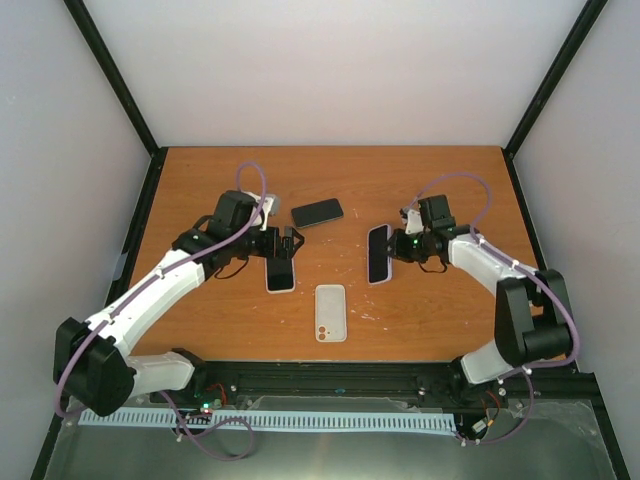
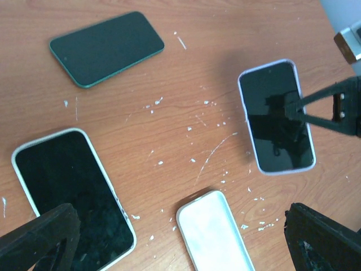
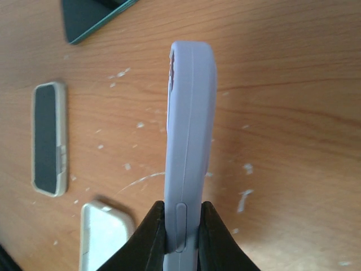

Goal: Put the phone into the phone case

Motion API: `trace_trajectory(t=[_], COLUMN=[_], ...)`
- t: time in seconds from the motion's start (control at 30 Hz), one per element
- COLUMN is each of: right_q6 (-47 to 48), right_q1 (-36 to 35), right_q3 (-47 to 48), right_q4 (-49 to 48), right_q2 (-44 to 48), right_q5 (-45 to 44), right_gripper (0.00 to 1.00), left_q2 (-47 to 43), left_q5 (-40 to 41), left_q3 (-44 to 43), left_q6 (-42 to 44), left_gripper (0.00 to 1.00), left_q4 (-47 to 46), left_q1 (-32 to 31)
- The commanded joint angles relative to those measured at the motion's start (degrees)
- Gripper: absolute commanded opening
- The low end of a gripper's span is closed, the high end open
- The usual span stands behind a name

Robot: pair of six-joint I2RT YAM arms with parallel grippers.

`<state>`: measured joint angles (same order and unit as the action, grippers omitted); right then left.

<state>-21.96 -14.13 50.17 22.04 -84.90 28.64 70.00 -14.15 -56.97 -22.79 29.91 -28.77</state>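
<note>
The left end effector (image 1: 287, 243) is spread wide with nothing held. It hangs well above a black-screened phone in a pale clear case (image 1: 281, 271), which is laid flat on the orange wooden bench (image 1: 200, 180). The right end effector (image 3: 180, 228) is pinched narrowly on a long side of a lilac-cased phone (image 3: 190, 130), held edge-on with its screen turned toward the left arm. A white phone case (image 1: 331, 313) is laid open side up nearer the arm bases, and a dark green phone (image 1: 317, 212) is seen farther back.

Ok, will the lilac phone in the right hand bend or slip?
Probably stiff: the lilac phone stands straight out from the right hand. It might pivot, since only a small part is pinched. Its matte surface likely resists slipping.
</note>
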Motion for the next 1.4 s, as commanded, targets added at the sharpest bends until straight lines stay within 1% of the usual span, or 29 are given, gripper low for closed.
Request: trace_trajectory(t=[0.0, 0.13, 0.2, 0.3, 0.47, 0.63, 0.77, 0.83, 0.87, 0.9, 0.97, 1.1, 1.17, 1.37], right_q6=[3.0, 3.5, 4.2, 5.3, 5.5, 4.7, 3.5, 3.0, 2.7, 2.4, 1.7, 0.6, -0.1, -2.8], right_q1=[3.4, 5.8, 6.3, 6.4, 6.4, 6.4, 6.4, 6.4, 6.4, 6.4, 6.3, 6.1, 5.5, 3.1], right_q3=[4.5, 5.9, 6.1, 7.0, 7.1, 6.4, 5.3, 4.8, 4.6, 4.3, 3.7, 2.5, 1.7, -0.9], right_q4=[0.5, -0.1, -0.6, 0.3, 1.1, 1.5, 2.0, 2.5, 2.8, 3.1, 3.7, 4.1, 3.8, 3.1], right_q2=[-3.8, -8.4, -10.2, -12.5, -13.5, -13.5, -11.7, -10.5, -9.8, -9.0, -7.4, -4.6, -2.7, 4.8], right_q5=[-0.7, 0.4, -1.5, -6.1, -10.2, -12.1, -14.0, -14.2, -14.5, -14.8, -15.6, -12.8, -12.2, -11.0], right_gripper=[0.10, 0.10, 0.12, 0.21, 0.26, 0.35, 0.45, 0.52, 0.58, 0.61, 0.72, 0.99, 1.00, 1.00], left_q2=[-0.9, -0.8, -0.8, -0.3, 1.6, 2.3, 4.3, 6.0, 6.9, 7.9, 10.3, 14.7, 16.8, 22.4], left_q5=[-1.0, -0.7, -1.4, 1.4, 3.1, 3.2, 4.7, 6.0, 6.6, 7.1, 9.4, 13.1, 14.0, 15.1], left_q3=[2.0, 3.0, 3.5, 4.2, 3.5, 3.4, 1.5, -0.1, -0.9, -1.8, -4.4, -10.6, -14.1, -20.2], left_q6=[-2.3, -3.3, -3.3, -2.9, -2.4, -4.0, -5.0, -5.4, -5.4, -5.4, -5.0, -4.1, -3.8, -2.5], left_gripper=[1.00, 0.99, 1.00, 1.00, 0.99, 0.99, 0.99, 0.99, 1.00, 1.00, 0.99, 0.99, 1.00, 0.99], left_q4=[-1.8, -2.2, -2.7, -2.6, -1.1, -2.1, -2.0, -1.8, -1.8, -1.5, -0.1, 2.7, 3.5, 3.4], left_q1=[-0.1, -0.1, -0.1, -0.1, -0.1, -0.1, -0.1, -0.1, 0.0, -0.1, -0.1, 0.1, 0.2, 1.3])
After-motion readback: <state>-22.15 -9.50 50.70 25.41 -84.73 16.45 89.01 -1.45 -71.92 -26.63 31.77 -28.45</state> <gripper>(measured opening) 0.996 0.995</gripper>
